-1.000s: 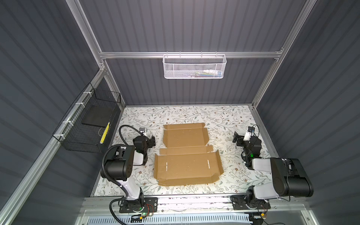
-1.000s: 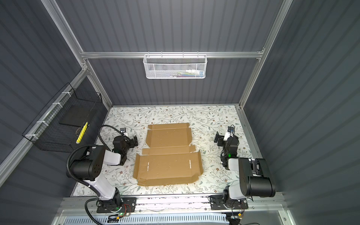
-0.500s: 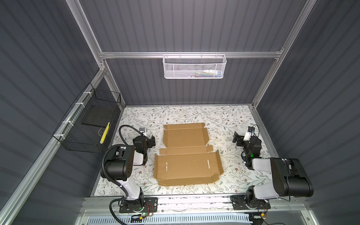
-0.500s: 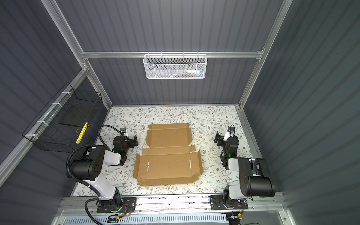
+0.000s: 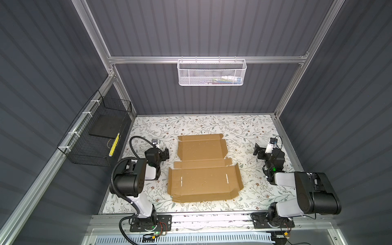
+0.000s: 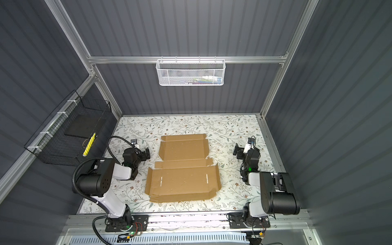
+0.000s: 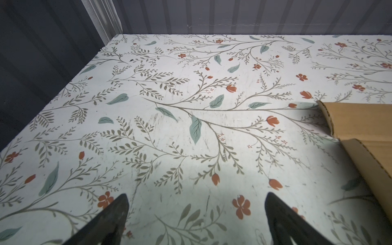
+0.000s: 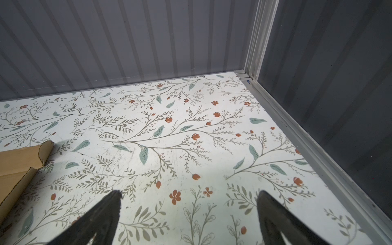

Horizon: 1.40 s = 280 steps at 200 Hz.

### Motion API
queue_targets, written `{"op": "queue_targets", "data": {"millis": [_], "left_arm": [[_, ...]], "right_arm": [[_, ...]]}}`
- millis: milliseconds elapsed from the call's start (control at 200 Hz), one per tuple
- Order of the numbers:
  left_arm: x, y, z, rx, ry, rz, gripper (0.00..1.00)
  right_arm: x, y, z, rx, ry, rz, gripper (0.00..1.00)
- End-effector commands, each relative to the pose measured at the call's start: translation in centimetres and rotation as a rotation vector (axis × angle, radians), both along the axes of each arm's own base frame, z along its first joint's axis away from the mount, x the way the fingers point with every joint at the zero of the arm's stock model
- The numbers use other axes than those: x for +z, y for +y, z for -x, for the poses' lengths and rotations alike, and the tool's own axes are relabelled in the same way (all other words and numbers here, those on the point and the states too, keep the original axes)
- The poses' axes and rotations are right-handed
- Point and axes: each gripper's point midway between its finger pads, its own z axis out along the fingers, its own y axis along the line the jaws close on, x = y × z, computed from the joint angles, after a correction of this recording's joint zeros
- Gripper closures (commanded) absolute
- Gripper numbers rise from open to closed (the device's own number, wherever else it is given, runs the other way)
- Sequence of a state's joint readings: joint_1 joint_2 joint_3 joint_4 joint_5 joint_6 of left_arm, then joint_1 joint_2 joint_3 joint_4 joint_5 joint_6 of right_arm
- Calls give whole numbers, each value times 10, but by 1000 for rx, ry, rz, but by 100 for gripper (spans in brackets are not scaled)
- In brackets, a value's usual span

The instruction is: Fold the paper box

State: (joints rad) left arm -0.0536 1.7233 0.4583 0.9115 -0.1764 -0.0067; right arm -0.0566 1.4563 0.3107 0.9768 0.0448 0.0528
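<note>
The paper box [image 5: 203, 169], long axis 12 to 6, lies 3 o'clock of the nearer left tool [image 7: 196, 204] and 9 o'clock of the right tool [image 8: 188, 200], both spread.

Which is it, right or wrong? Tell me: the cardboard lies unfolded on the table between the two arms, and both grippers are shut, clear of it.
Wrong in one point: both grippers are open, not shut. The wrist views show it: the left gripper and the right gripper each gape wide over the table. The cardboard does lie unfolded between the arms, untouched.
</note>
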Motion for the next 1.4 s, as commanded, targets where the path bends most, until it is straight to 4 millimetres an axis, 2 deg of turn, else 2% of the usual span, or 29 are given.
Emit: {"op": "queue_targets", "data": {"millis": [0,70,185,220,245,285,340,380,470,685,730,911,1066,1136,1291,1396], "left_arm": [[11,-6,-5,-37,-27,-9,0],[21,-6,-6,-38,-23,-9,0],[54,5,-10,38,20,-6,0],[68,13,-10,95,46,5,0],[75,19,-7,147,78,15,0],[96,32,-5,250,96,43,0],[111,54,8,442,128,91,0],[117,57,11,483,144,140,0],[122,26,1,315,182,229,0],[113,-12,4,177,238,371,0],[111,-24,4,143,262,374,0],[101,-75,4,39,360,271,0],[87,-107,-2,-36,426,276,0],[80,-119,-3,-55,453,270,0],[67,-159,-1,-153,503,241,0],[62,-185,0,-208,506,222,0]], "right_arm": [[13,-6,0,-37,-30,-15,1],[24,-10,4,-61,-23,-13,1],[47,-22,14,-147,45,-48,1],[51,-28,21,-201,77,-76,1],[62,-33,28,-243,66,-108,1],[69,-43,39,-324,70,-157,1],[73,-51,56,-410,92,-208,1],[76,-52,67,-434,101,-232,1],[76,-38,81,-373,162,-279,1],[82,6,99,-191,262,-375,1],[79,15,105,-172,294,-370,1],[76,60,106,-45,348,-336,1],[65,112,105,77,429,-320,1],[58,140,107,145,464,-315,9],[48,184,116,203,527,-256,43],[46,219,125,276,548,-258,62]]}}
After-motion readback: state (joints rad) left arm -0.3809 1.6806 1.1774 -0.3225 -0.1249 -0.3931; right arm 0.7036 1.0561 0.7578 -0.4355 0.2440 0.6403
